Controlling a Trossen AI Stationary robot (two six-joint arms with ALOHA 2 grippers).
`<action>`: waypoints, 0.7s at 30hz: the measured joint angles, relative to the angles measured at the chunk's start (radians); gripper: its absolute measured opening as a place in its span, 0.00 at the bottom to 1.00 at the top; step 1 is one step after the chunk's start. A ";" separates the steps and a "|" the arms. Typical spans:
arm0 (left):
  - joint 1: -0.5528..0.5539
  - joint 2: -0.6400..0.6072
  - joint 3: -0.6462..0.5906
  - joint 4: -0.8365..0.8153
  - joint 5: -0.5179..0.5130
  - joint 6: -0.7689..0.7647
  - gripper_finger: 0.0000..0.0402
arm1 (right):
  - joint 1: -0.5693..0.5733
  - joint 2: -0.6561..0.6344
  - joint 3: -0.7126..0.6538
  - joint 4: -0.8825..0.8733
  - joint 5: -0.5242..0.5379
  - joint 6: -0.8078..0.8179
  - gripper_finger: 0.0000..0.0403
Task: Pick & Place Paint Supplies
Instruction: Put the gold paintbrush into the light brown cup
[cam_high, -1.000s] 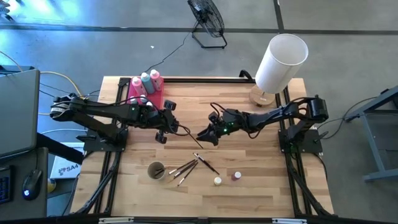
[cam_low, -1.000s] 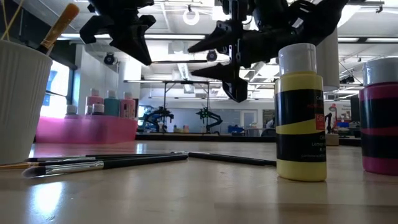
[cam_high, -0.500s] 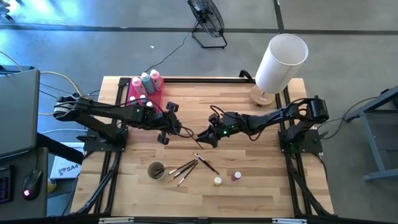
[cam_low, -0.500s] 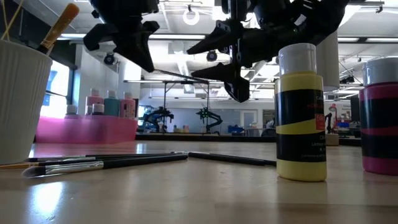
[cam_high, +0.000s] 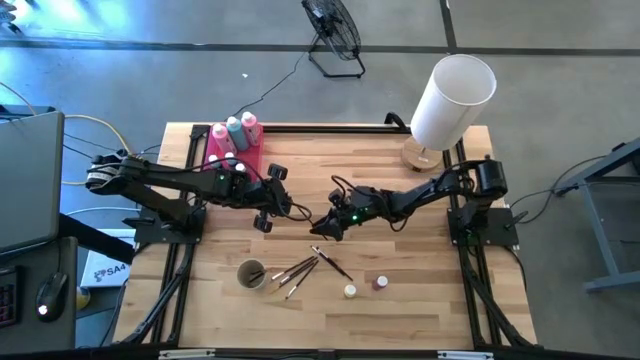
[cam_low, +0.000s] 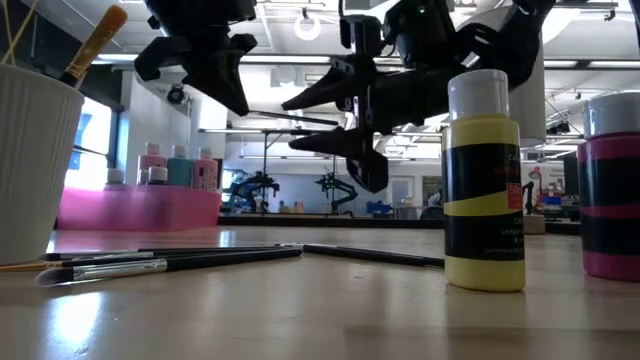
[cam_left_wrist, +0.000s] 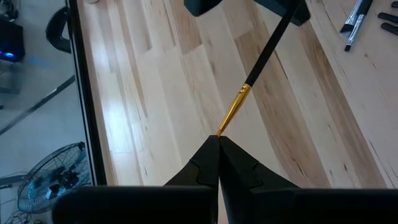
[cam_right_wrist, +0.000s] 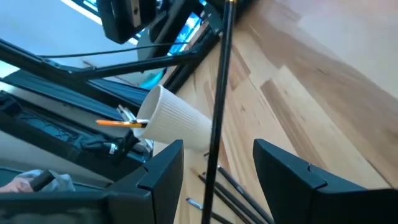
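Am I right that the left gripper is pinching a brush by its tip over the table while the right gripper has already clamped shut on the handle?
Not quite. The left gripper does pinch the brush by its tip, but the right gripper is open: the right wrist view shows its fingers standing apart on either side of the handle, not clamped on it.

Bottles (cam_high: 235, 132) in tray (cam_high: 252, 160), far left of table (cam_high: 400, 300); lampshade (cam_high: 452, 100) far right; cup (cam_high: 251, 274) near left, brushes (cam_high: 312, 266) just right of it; two pots (cam_high: 365, 287) further right; both arms mid-table.
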 joint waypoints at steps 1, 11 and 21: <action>0.000 0.000 0.000 0.000 0.001 0.000 0.00 | 0.000 0.001 0.006 -0.002 -0.004 -0.004 0.47; 0.000 0.000 0.000 -0.004 0.001 0.000 0.00 | -0.004 0.000 0.049 -0.072 -0.004 -0.050 0.33; 0.000 -0.001 0.000 -0.018 0.004 -0.001 0.00 | -0.042 0.000 0.049 -0.084 -0.072 -0.082 0.03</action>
